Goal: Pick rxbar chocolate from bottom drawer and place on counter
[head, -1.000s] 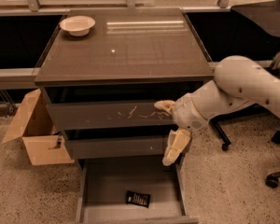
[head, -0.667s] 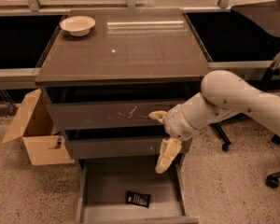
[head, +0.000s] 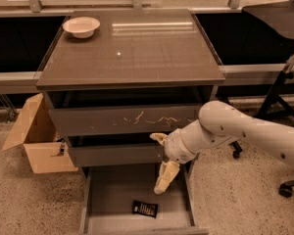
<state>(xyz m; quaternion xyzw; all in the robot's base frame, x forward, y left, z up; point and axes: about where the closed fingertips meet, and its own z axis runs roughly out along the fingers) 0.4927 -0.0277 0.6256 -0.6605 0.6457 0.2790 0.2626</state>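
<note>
Because the bottom drawer [head: 95, 199] stands pulled out at the foot of the cabinet, its tray is open to access from above. The rxbar chocolate [head: 145, 208] lies flat on the drawer floor near the front edge. It is below the gripper [head: 155, 163] and not touching it, with bare floor on every side.

The gripper hangs over the rear part of the tray, just in front of the middle drawer [head: 117, 154]. Its two fingers are spread wide, one pointing down into the tray and the other level with the middle drawer front. It holds nothing.

Handling assessment: the bar is probably light and thin, with a slick, pliable wrapper over a moderately firm core.
- Take hold across the narrow width at mid-length, with the pads on the two long edges.
- Avoid the ends; they would likely fold and slip.
- Expect the bar to slide on the smooth floor if one finger touches first.

Above the gripper is the top drawer front [head: 112, 120], marked with pale scratches. Higher and beyond lies the counter [head: 137, 58]. A white bowl [head: 81, 26] sits at its far corner, well apart from the gripper.
</note>
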